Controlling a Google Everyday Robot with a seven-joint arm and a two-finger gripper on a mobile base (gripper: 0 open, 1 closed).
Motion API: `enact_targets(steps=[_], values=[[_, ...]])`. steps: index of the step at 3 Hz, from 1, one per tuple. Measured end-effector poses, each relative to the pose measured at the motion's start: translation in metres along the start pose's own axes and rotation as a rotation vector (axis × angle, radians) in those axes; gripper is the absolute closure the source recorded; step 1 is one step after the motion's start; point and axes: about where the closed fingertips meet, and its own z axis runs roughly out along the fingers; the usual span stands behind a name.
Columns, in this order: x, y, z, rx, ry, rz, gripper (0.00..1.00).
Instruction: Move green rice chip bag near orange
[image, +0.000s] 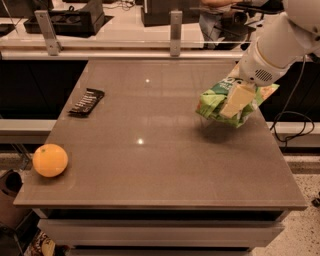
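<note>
The green rice chip bag (215, 101) is crumpled light-green foil with white lettering, and it hangs lifted off the table at the right side, with its shadow on the surface below. My gripper (236, 100) is shut on the bag, with a pale finger across its front and the white arm reaching in from the upper right. The orange (50, 160) sits on the table's front left corner, far from the bag.
A small flat black bar (86, 101) lies near the table's left edge. The grey table (150, 150) has a rail with metal posts (175, 25) along its back. A black cable (295, 125) hangs off to the right.
</note>
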Motion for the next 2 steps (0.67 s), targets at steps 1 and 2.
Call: enact_targets(steps=[1,2], values=[[-0.016,0.008,-0.011,-0.007,-0.039,-0.058,1.0],[-0.039,0.025,-0.019,-0.037,-0.087,-0.146,1.0]])
